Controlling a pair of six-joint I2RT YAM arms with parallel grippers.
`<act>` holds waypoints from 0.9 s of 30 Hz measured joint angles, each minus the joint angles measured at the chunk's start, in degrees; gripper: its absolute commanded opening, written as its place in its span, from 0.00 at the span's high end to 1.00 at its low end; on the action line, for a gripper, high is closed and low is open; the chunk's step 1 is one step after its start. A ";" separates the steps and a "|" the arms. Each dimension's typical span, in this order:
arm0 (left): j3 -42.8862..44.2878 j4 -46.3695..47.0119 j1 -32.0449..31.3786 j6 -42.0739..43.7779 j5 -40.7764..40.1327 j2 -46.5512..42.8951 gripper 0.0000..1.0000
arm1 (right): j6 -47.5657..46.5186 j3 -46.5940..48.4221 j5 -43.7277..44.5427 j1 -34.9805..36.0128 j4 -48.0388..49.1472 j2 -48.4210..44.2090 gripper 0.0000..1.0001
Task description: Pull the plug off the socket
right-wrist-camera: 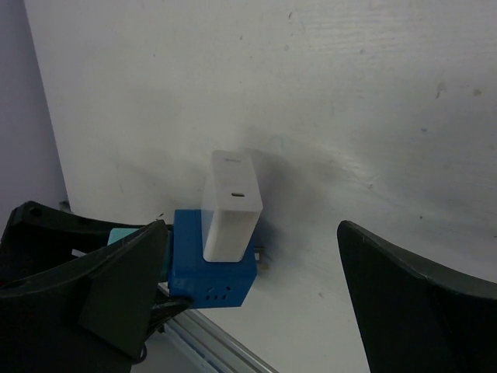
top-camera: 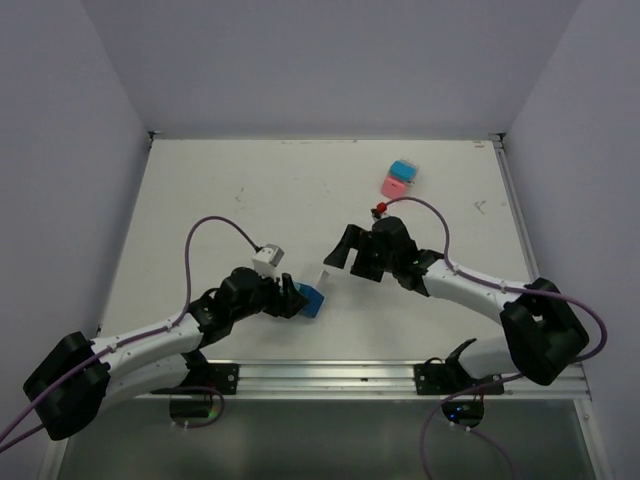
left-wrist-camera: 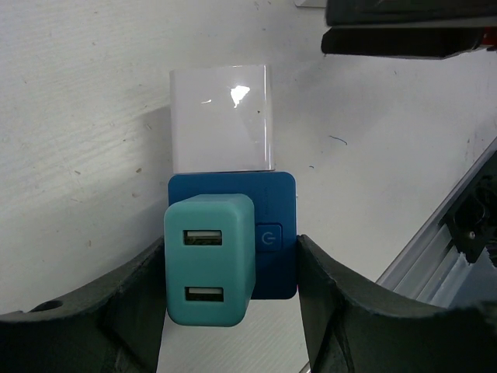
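Note:
A blue socket cube (top-camera: 312, 300) sits between my left gripper's (top-camera: 297, 298) fingers at the table's front middle. A white plug (top-camera: 323, 277) sticks out of its far side. In the left wrist view the socket (left-wrist-camera: 276, 233) carries a teal USB charger (left-wrist-camera: 208, 260) on its near face and the white plug (left-wrist-camera: 222, 116) beyond, and my left gripper (left-wrist-camera: 233, 299) is shut on it. My right gripper (top-camera: 340, 262) is open just beyond the white plug. In the right wrist view the plug (right-wrist-camera: 231, 206) stands on the socket (right-wrist-camera: 213, 272), ahead of the open gripper (right-wrist-camera: 256, 291).
A pink block (top-camera: 395, 186) and a light blue block (top-camera: 403, 168) lie together at the back right. An aluminium rail (top-camera: 320, 375) runs along the table's near edge, close to the socket. Grey walls enclose the left, back and right sides.

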 measured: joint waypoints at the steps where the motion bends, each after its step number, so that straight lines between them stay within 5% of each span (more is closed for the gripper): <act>1: 0.00 0.04 0.00 0.13 0.17 0.00 1.00 | 0.83 0.48 -0.02 1.05 0.20 1.42 0.06; 11: 0.00 0.24 0.00 1.11 1.68 -0.02 1.00 | 5.79 2.08 -0.44 6.23 3.48 9.77 0.23; 17: 0.00 0.70 0.00 1.44 1.70 -0.22 1.00 | 7.52 2.60 -1.86 6.88 5.75 12.00 0.45; 22: 0.00 1.03 0.00 1.99 1.68 -0.22 1.00 | 8.72 2.64 -3.04 6.93 6.93 12.92 0.80; 24: -0.02 0.94 0.00 2.10 1.49 -0.24 0.86 | 9.79 2.78 -3.17 6.88 7.85 12.92 0.99; 26: -0.02 1.05 0.04 2.08 1.29 -0.31 0.77 | 9.92 2.78 -3.26 6.82 8.26 12.92 1.00; 27: -0.02 0.98 0.04 2.08 1.20 -0.48 0.58 | 9.97 2.78 -3.26 6.84 8.39 12.92 1.00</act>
